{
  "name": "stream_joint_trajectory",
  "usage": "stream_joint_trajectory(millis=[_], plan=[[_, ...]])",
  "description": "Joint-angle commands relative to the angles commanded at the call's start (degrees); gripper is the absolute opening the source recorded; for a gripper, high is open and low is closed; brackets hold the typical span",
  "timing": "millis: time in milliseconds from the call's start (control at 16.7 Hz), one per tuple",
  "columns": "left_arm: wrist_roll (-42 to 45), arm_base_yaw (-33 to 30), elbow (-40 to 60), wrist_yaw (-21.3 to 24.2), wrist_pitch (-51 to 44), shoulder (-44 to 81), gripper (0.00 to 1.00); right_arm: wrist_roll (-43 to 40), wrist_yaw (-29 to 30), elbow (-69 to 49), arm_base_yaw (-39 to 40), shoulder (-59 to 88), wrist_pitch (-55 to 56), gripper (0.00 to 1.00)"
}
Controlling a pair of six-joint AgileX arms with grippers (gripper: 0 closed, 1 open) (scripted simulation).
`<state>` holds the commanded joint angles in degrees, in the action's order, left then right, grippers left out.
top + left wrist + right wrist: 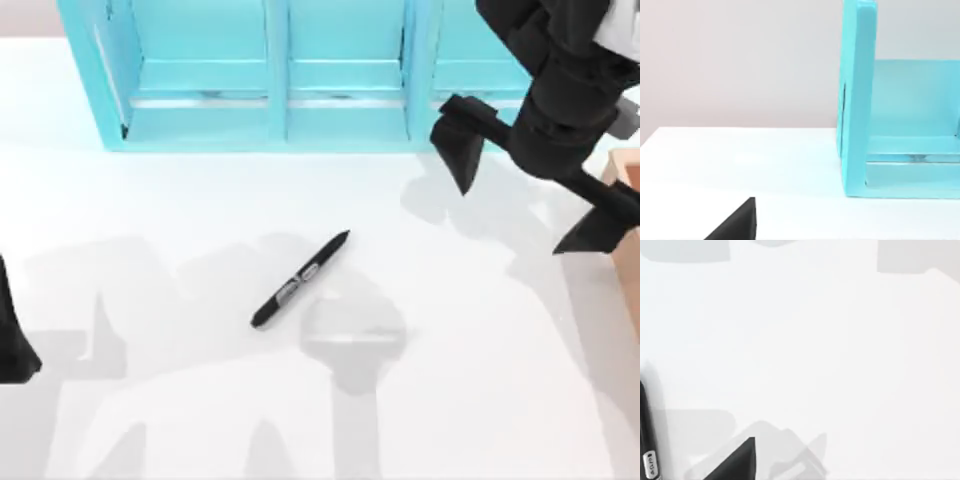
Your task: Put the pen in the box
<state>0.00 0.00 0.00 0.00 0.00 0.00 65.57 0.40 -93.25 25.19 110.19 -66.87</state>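
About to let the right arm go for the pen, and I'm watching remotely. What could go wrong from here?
1. The pen lies flat on the table, diagonally; a gripper not turned across it could roll or flick it away.
2. The right gripper, open, sits close to the turquoise shelf unit; its swing could clip it.
3. The box sits at the table's right edge, barely seen, so the drop may be hard to judge.

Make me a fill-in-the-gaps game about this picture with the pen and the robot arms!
1. The pen lies flat on the white ____.
2. Behind the pen stands a big shelf unit coloured ____.
3. The right gripper hovers above the table with its fingers ____.
4. The tan box peeks in at the table's ____ edge.

Missing words: table; turquoise; open; right
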Motion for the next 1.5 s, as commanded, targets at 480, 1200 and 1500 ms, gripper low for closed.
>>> stream_joint_trajectory(millis=[480, 1200, 1500], plan=[[0.0, 0.0, 0.0, 0.0, 0.0, 0.0, 1.0, 14.24, -0.18, -37.65, 12.86, 29.72, -11.29, 1.0], [0.0, 0.0, 0.0, 0.0, 0.0, 0.0, 1.0, 16.35, -0.56, -42.31, 15.55, 34.68, -9.21, 1.0], [0.0, 0.0, 0.0, 0.0, 0.0, 0.0, 1.0, 16.54, -0.51, -33.87, 15.75, 37.63, 2.99, 1.0]])
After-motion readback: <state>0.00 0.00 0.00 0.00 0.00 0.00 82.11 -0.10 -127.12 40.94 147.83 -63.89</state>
